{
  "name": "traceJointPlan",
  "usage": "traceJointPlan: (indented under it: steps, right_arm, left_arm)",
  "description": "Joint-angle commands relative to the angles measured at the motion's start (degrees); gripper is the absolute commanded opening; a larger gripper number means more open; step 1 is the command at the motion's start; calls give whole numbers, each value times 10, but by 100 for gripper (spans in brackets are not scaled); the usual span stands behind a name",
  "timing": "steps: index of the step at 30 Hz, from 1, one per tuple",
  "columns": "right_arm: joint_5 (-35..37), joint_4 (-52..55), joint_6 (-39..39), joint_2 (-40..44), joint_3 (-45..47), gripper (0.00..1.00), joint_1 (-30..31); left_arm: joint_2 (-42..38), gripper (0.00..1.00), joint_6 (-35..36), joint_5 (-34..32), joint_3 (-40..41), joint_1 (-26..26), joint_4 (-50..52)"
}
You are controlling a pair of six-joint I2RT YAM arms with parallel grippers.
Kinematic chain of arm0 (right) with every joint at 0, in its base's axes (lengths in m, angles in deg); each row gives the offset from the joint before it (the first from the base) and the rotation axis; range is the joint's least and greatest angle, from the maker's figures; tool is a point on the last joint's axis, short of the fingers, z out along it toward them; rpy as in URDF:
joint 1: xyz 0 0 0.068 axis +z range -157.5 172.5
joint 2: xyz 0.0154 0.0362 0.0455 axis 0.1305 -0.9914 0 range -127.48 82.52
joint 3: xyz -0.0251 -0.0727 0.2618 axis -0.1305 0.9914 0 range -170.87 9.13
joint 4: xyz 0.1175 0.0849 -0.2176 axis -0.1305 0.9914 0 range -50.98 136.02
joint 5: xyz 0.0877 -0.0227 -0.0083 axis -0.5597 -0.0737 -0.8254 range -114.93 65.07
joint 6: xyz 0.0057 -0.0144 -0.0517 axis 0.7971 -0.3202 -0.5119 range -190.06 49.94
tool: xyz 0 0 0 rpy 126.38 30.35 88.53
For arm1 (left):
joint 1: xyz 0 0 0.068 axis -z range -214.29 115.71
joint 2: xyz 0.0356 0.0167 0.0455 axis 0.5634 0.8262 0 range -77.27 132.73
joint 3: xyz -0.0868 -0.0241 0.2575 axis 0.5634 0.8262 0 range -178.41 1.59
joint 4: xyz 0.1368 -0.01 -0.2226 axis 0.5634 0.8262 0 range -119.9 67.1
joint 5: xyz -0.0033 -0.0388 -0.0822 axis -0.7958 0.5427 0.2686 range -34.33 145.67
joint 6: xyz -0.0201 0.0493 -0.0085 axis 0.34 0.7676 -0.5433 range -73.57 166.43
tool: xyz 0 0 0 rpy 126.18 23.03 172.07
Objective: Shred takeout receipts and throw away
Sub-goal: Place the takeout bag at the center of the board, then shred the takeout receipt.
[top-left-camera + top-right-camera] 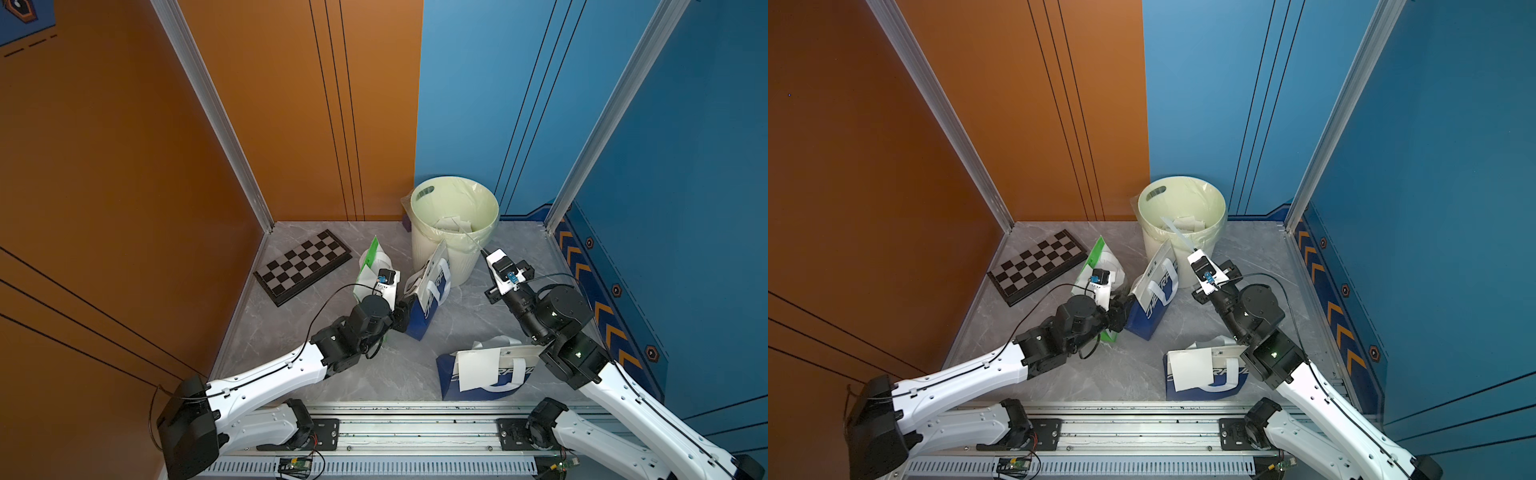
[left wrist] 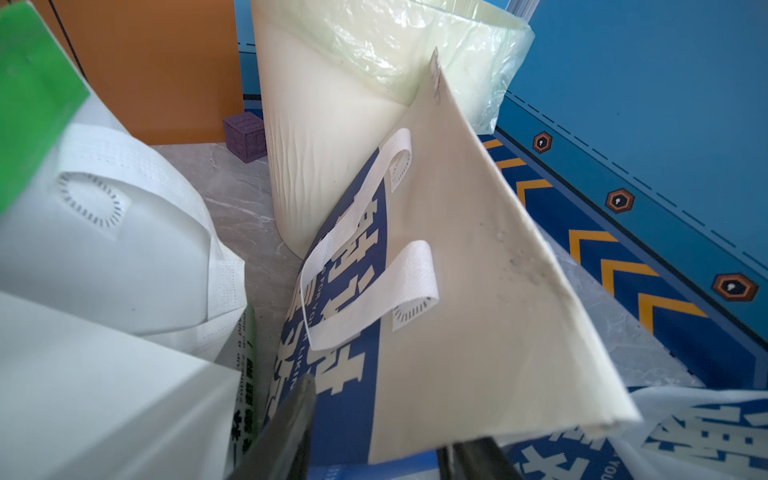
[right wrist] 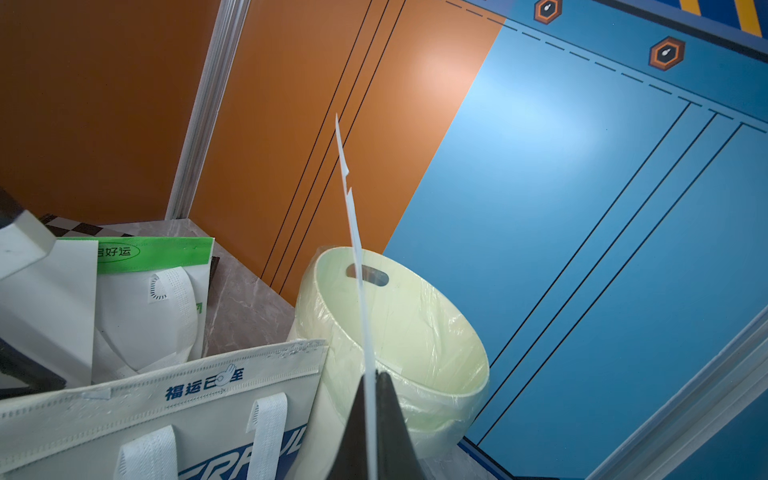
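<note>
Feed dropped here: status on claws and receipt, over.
Left claw open beside standing blue-white bag. Right claw shut on receipt strip, pointed at bin. Whole receipt on flat bag. Standing bag leans against bin, near the strip.

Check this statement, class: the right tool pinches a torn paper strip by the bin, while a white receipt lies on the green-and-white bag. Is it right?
The bag is right. Both top views show the white receipt lying on the green-and-white bag. The rest stands: the right tool pinches a torn paper strip by the bin.
</note>
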State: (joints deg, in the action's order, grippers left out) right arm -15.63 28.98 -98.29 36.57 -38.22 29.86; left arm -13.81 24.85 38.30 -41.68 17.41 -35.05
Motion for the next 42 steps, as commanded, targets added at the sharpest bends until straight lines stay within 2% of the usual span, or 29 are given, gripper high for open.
traceJointPlan:
  steps: [1,5,8,12,20,25,27,30,33,38,40,42]
  right_arm:
    - [15,34,17,5,-6,0,-6]
    - [-10,71,40,1,-24,0,-21]
    - [-70,111,78,-9,-45,0,-52]
    - [-147,143,119,-29,-71,0,-81]
    - [-206,187,140,-48,-111,0,-96]
    - [-294,222,156,-62,-142,0,-117]
    - [-332,237,163,-72,-158,0,-125]
    - [-377,247,171,-87,-172,0,-128]
    - [-415,258,176,-102,-184,0,-127]
    - [-451,269,174,-120,-195,0,-119]
    - [-459,272,171,-123,-198,0,-117]
    - [-466,273,165,-130,-204,0,-113]
  left_arm:
    - [-24,48,52,30,-10,-13,72]
    - [-69,49,97,69,-35,-19,149]
    - [-110,48,127,88,-50,-24,216]
    - [-142,48,146,128,-76,-46,239]
    - [-83,48,196,195,-178,-87,238]
    - [-40,48,260,247,-270,-116,244]
    - [-16,50,285,292,-322,-141,258]
    - [19,56,297,385,-390,-180,269]
    - [53,67,293,480,-442,-199,269]
    - [105,81,292,563,-493,-206,280]
    - [124,90,274,599,-504,-211,280]
    - [139,92,269,598,-508,-208,280]
